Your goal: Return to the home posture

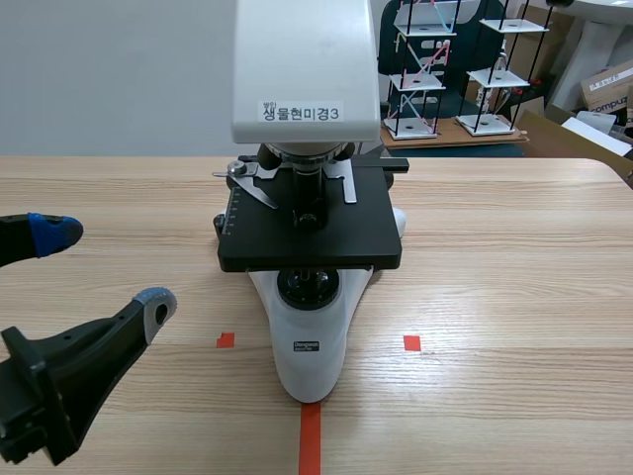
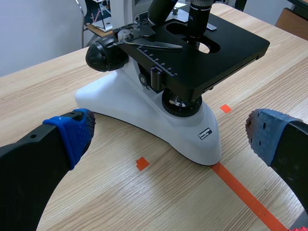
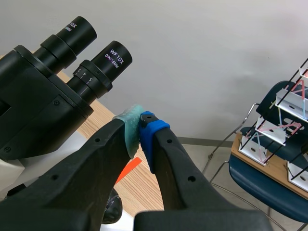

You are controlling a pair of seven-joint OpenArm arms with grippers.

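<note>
A white and black microscope (image 1: 310, 336) stands at the table's middle, its black stage (image 1: 310, 233) over the white foot. My left gripper (image 1: 104, 267) is open low at the left, short of the microscope's foot; in the left wrist view the microscope (image 2: 159, 115) lies just ahead of the open left gripper (image 2: 166, 132), nothing between the blue pads. My right gripper (image 3: 139, 127) is shut on nothing, raised beside the two black eyepieces (image 3: 96, 65) without touching them. The right arm does not show in the scene view.
Orange-red tape marks (image 1: 310, 435) lie in front of the microscope's foot. Beyond the far table edge stand a blue chair (image 3: 269, 183) and a board with white rack models (image 1: 450, 69). Cardboard boxes (image 1: 608, 84) sit at the far right.
</note>
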